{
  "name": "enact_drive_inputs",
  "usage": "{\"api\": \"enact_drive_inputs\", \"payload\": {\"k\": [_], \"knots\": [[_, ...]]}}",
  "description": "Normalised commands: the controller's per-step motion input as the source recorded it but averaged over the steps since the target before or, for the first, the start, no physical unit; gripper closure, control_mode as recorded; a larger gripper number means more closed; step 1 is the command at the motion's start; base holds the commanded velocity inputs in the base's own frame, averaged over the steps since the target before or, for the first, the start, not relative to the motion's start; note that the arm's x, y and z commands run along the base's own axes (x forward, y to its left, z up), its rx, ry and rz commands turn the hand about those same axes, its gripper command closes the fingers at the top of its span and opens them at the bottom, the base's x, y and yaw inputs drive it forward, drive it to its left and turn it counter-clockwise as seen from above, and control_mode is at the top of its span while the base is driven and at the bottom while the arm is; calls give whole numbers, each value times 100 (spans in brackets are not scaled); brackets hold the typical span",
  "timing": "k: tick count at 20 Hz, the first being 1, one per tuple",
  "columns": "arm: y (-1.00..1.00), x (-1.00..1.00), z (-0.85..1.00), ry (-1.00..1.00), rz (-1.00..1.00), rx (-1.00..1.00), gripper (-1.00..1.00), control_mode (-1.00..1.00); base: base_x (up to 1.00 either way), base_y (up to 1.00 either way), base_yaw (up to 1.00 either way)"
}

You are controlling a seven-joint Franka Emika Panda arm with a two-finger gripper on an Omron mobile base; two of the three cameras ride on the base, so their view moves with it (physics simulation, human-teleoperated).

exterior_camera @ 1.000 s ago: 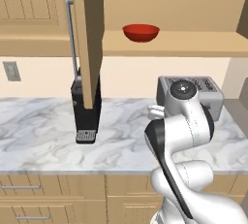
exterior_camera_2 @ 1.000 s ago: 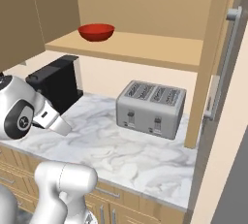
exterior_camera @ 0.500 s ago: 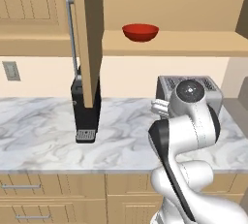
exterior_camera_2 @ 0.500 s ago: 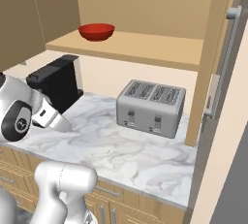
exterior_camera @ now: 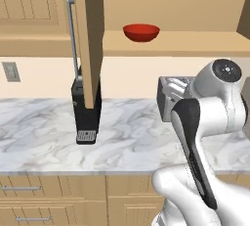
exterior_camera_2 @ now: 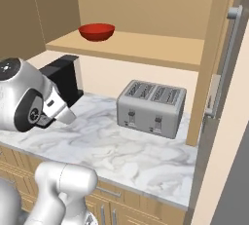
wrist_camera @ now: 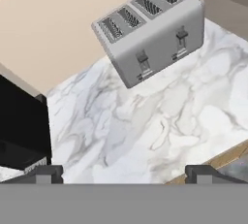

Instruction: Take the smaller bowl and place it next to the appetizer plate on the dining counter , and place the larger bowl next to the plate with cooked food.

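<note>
Step one: you've yet to reach the smaller bowl [exterior_camera: 141, 31].
Pincer [wrist_camera: 124, 172] wide open, empty; raise it toward twelve o'clock, to the shelf [exterior_camera_2: 146, 46].

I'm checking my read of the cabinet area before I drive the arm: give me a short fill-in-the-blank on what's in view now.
1. The smaller bowl sits on the open cabinet's ____.
2. Its colour is ____.
3. On the marble counter below stands a silver ____.
4. The gripper is ____ and holds nothing.

Missing words: shelf; red; toaster; open
</note>
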Motion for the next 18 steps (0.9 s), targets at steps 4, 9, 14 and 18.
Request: {"api": "enact_drive_inputs", "payload": {"k": [4,9,14,18], "knots": [[-4,-1,71,0,0,26,-100,-100,0,0,0],[0,4,41,-26,0,19,-100,-100,0,0,0],[0,0,41,-46,2,16,-100,-100,0,0,0],[0,0,34,-25,0,6,-100,-100,0,0,0]]}}
